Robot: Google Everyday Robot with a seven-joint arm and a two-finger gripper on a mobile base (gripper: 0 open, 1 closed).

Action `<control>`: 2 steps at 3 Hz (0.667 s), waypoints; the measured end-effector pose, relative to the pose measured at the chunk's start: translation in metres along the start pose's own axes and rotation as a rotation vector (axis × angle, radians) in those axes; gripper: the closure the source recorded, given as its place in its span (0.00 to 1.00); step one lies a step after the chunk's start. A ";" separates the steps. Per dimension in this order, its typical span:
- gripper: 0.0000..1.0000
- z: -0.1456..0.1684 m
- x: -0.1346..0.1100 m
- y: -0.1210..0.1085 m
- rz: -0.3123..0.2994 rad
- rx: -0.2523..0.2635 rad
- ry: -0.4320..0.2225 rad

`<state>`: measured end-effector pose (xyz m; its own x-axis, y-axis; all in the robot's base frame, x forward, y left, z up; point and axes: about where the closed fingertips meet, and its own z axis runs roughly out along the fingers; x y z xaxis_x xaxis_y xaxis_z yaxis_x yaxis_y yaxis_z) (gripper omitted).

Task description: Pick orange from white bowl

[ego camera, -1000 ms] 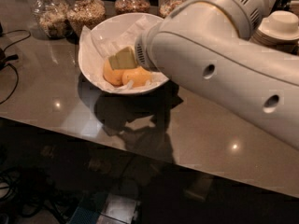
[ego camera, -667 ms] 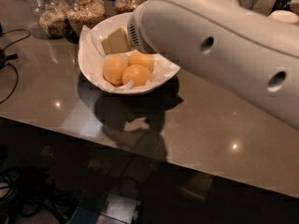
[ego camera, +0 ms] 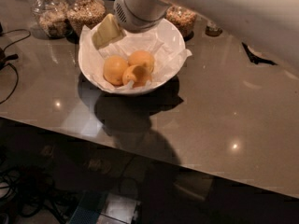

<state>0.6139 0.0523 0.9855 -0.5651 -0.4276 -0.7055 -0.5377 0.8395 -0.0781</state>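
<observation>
— So, where is the pincer?

— The cream-coloured pincer (ego camera: 107,31) hangs at the end of the thick white robot arm (ego camera: 140,6), over the back left rim of the wide, glossy white bowl (ego camera: 174,45). It is above the fruit and apart from it. Whether it is open or closed, I cannot tell, because the arm hides most of it.

— And the fruit?

— Three round, smooth yellow-orange oranges (ego camera: 115,69) lie together in the bowl, on the crumpled white paper (ego camera: 156,43) that lines it. They touch each other: one at the left, one behind at the right, one in front between them. All three rest in the bowl.

— What about the surface?

— The bowl stands near the back of a polished grey-brown bench (ego camera: 224,106). The top is shiny. It shows small bright spots of reflected light and a dark shadow in front of the bowl. Behind the bowl stand glass jars of grain (ego camera: 86,12), two at the left and one at the right, close to the rim. A black cable (ego camera: 9,55) lies at the left edge. A small dark object (ego camera: 254,56) lies at the right, well apart from the bowl.

— And the room?

— Dim. Under the front edge of the bench the floor is dark, with more cables (ego camera: 14,195) at the lower left.
</observation>
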 end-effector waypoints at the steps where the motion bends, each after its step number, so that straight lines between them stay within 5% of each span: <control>1: 0.13 0.029 0.027 0.004 -0.004 -0.056 0.176; 2: 0.13 0.041 0.062 -0.002 0.054 -0.050 0.291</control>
<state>0.6058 0.0376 0.9125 -0.7454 -0.4674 -0.4753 -0.5283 0.8490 -0.0063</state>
